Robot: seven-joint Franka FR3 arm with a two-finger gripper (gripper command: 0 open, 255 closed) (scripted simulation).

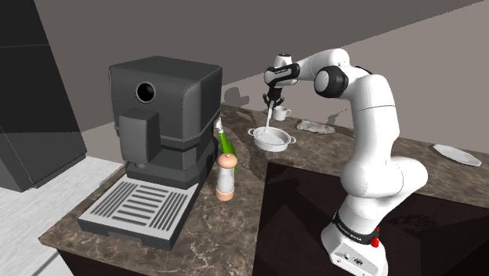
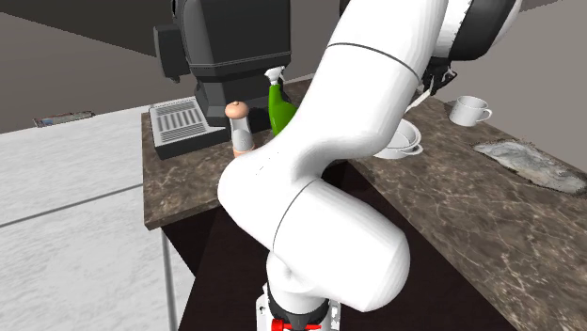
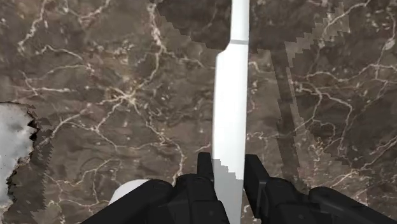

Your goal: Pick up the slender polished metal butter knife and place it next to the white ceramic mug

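My black gripper (image 1: pixel 273 100) hangs over the far part of the dark marble counter (image 1: pixel 313 168), shut on the butter knife (image 1: pixel 269 121). The pale, slender knife points down from the fingers, its tip just above a white two-handled pan (image 1: pixel 272 139). In the wrist view the knife (image 3: pixel 230 108) runs straight out from between the two fingers (image 3: pixel 205 168), clasped at one end by my gripper (image 3: pixel 229 177). The white mug (image 1: pixel 283 113) stands on the counter just behind the gripper, and it appears upright in the second exterior view (image 2: pixel 468 110). A rounded white edge (image 3: pixel 130 189) peeks out beside the fingers.
A big dark coffee machine (image 1: pixel 161 133) fills the shoulder view's left, with a green spray bottle (image 1: pixel 226 141) and a pepper grinder (image 1: pixel 226 176) beside it. A crumpled grey cloth (image 1: pixel 315 126) lies past the mug and a white plate (image 1: pixel 457 154) at far right.
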